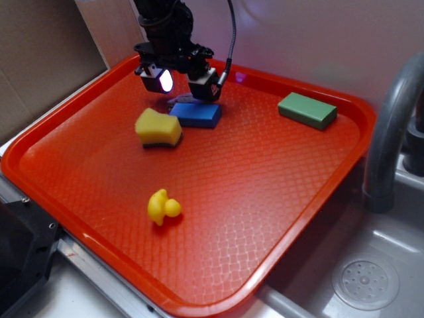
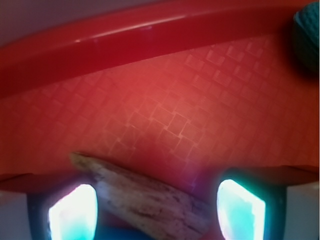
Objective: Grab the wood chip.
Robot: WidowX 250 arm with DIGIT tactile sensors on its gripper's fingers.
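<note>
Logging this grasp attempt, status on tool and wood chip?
Tool open, hovering low over wood chip. Chip between the fingers, not gripped, lying on the tray just behind the blue block. Yellow sponge close alongside, may crowd the grasp.

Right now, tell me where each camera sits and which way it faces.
Exterior: above the tray's near corner, looking down and across at the sponge, blue block, green block and duck; the arm and tool show.
Wrist: on the tool, facing the tray rim; both fingertips show.
Shared: the wood chip between the open fingers, and the tray.
</note>
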